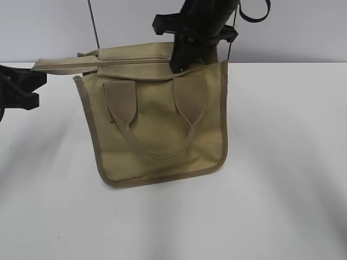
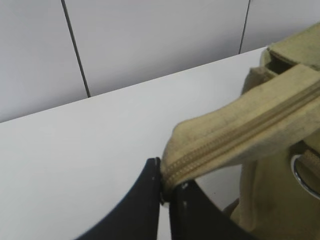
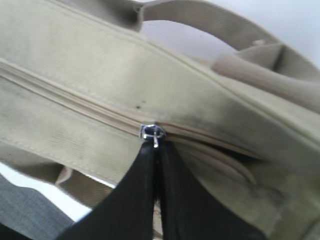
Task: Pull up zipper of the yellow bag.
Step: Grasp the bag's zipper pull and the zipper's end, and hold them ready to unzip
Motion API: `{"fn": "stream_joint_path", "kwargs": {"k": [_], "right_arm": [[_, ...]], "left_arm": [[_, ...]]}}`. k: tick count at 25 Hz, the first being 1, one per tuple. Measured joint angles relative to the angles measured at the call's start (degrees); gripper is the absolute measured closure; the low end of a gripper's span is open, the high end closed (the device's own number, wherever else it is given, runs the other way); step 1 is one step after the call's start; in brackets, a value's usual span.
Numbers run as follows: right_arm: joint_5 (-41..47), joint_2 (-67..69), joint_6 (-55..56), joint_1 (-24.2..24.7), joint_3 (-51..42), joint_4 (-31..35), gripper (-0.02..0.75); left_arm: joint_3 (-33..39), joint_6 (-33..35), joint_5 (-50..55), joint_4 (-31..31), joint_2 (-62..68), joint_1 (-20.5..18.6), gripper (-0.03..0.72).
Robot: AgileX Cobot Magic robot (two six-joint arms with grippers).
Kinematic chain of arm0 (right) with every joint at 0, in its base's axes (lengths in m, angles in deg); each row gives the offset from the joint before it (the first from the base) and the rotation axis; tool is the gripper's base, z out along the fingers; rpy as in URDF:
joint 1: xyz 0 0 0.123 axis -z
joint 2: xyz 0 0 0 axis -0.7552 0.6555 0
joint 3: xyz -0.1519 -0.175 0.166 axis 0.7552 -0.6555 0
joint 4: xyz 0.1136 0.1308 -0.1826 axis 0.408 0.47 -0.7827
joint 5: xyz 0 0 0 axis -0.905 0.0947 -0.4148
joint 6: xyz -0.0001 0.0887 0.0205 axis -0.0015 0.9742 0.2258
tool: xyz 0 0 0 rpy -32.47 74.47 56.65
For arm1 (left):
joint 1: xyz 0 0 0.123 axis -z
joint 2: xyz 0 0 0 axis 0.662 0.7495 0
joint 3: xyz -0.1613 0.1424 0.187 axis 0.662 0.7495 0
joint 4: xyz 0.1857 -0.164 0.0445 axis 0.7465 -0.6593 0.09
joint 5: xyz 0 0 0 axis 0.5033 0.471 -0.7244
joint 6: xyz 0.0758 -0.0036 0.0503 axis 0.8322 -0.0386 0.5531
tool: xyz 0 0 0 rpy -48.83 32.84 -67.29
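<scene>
The yellow bag is a khaki canvas tote standing on the white table, its handle loop facing me. Its top strip with the zipper line stretches out to the left. My left gripper is shut on the left end of that strip; in the exterior view it is at the left edge. My right gripper is shut on the silver zipper pull, at the bag's top right corner in the exterior view. The zipper line is closed to the left of the pull and open to its right.
A white table holds the bag, with a pale panelled wall behind. The edge of a handle on the bag shows at the right of the left wrist view. The second handle arches behind the zipper strip.
</scene>
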Motion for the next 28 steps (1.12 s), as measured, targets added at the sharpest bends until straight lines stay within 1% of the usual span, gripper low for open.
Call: {"fn": "stream_joint_path", "kwargs": {"k": [3, 7, 16, 24, 26, 28], "right_arm": [[0.3, -0.7, 1.0, 1.1, 0.0, -3.5, 0.752], [0.5, -1.0, 1.6, 1.8, 0.0, -6.0, 0.752], [0.5, -1.3, 2.3, 1.8, 0.0, -8.7, 0.752], [0.5, -1.5, 2.7, 1.8, 0.0, -8.9, 0.744], [0.5, -1.6, 3.0, 1.8, 0.0, -8.9, 0.729], [0.5, -2.6, 3.5, 2.5, 0.0, -12.6, 0.601]], "left_arm": [[0.0, 0.0, 0.0, 0.0, 0.0, 0.0, 0.68], [0.0, 0.0, -0.1, 0.0, 0.0, 0.0, 0.68], [0.0, 0.0, -0.3, 0.5, 0.0, 0.0, 0.68], [0.0, 0.0, 0.4, 0.7, 0.0, 0.1, 0.68], [0.0, 0.0, 0.7, 0.7, 0.0, 0.1, 0.67], [0.0, -0.1, 2.1, -0.2, 0.0, -0.4, 0.62]]}}
